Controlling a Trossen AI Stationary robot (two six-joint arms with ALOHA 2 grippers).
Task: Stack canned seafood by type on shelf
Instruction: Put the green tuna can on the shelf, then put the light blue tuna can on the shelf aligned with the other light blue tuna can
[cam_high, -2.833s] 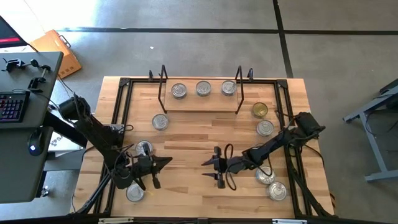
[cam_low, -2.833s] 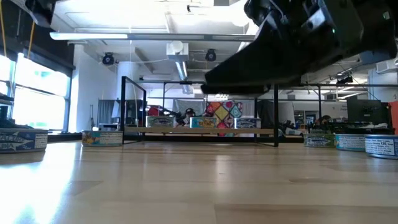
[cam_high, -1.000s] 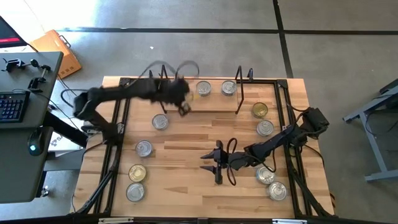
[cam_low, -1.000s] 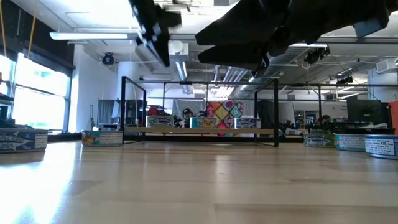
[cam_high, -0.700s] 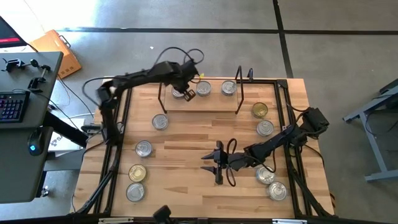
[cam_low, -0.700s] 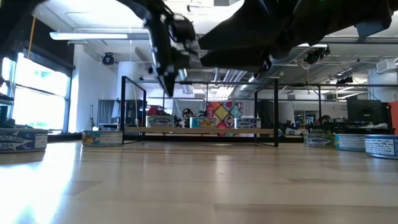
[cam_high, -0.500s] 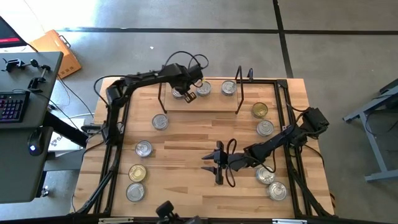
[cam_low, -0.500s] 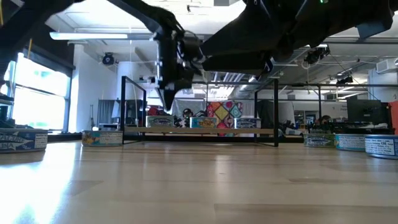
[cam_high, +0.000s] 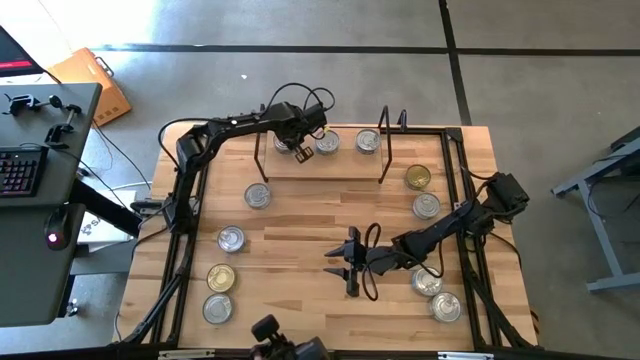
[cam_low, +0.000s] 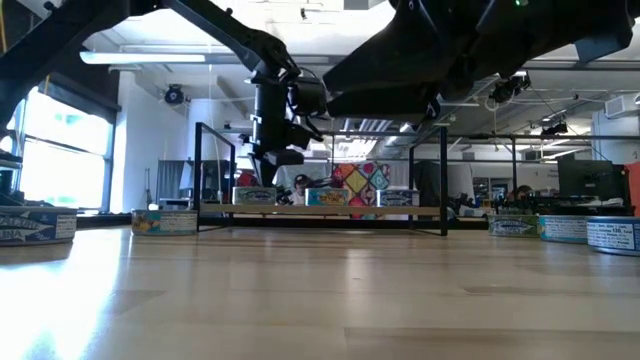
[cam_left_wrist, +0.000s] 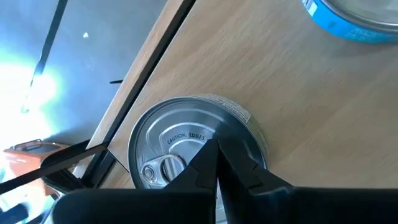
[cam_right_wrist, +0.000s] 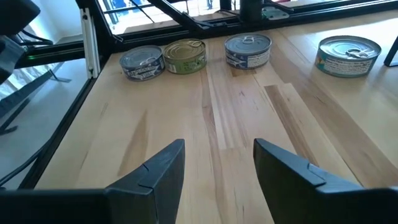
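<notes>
**Left arm poised over the shelf's leftmost tin, right arm waiting mid-table**

A light-wood table (cam_high: 320, 215) with a black frame is seen from above. At its far edge stands the shelf (cam_high: 322, 168), a low wooden board in a thin black wire frame. Three silver-topped tins sit in a row on it: the leftmost tin (cam_left_wrist: 198, 140), partly hidden from above by the arm, a middle tin (cam_high: 327, 143) and a right tin (cam_high: 368, 142).

The left arm reaches from the table's left side across to the shelf. The left gripper (cam_high: 297, 153) hovers directly over the leftmost tin, its fingers pressed fully together and holding nothing. The wrist view shows the fingertips (cam_left_wrist: 214, 158) pointing down at the tin's pull-tab lid; whether they touch it cannot be told.

The right arm lies low across the near right part of the table. The right gripper (cam_high: 350, 270) sits near the table's middle, its fingers spread apart and empty, over bare wood.

Other tins are scattered on the table. On the left are four: silver tins (cam_high: 258, 196), (cam_high: 231, 239) and (cam_high: 217, 308), and a gold-topped tin (cam_high: 221, 277). On the right, a second gold-topped tin (cam_high: 418, 177) sits just right of the shelf, with a silver tin (cam_high: 426, 206) nearer, and two more silver tins (cam_high: 428, 283) and (cam_high: 446, 306) near the right corner.
</notes>
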